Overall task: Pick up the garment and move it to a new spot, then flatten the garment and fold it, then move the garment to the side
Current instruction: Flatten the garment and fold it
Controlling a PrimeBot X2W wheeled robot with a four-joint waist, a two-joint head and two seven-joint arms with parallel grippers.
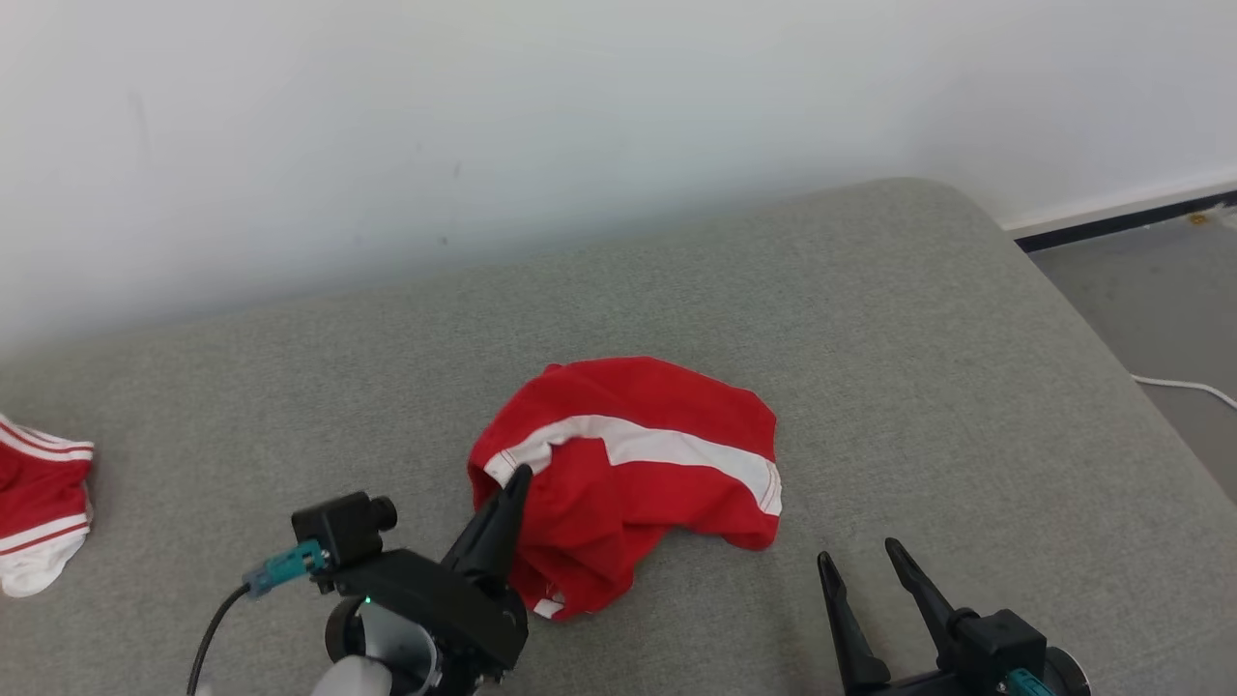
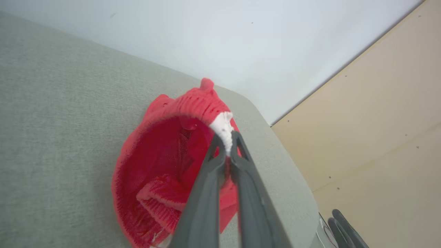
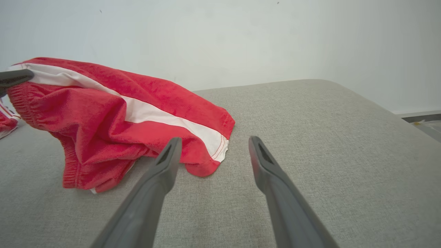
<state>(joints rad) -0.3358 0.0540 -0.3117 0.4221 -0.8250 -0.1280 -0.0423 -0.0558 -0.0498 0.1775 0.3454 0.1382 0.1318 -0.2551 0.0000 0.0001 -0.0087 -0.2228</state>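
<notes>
My left gripper (image 1: 515,480) is pinched tight on the garment (image 1: 628,464), a pair of red shorts with a white stripe. It lies crumpled near the middle of the grey cushion (image 1: 870,319), a little toward the cushion's front. The grip is at the garment's left corner, where the white stripe meets the gathered waistband, and that corner is lifted off the cushion while the rest sags onto it.

My right gripper (image 1: 857,553) hangs with its fingers spread wide and nothing between them, over bare cushion. It sits just to the right of the garment's hem and does not touch it. Nothing lies between that gripper and the hem.

A second red and white piece of clothing (image 1: 39,503) lies at the cushion's left end, well apart from the garment. A pale wall (image 1: 483,116) runs behind the cushion. Past the cushion's right end is the floor (image 1: 1140,280), with a white cable (image 1: 1184,387) on it.

The left wrist view looks into the open waistband and shows white fabric squeezed between my fingertips. The right wrist view shows the stripe running along the garment to its hem, and the lower folds bunched on the cushion.
</notes>
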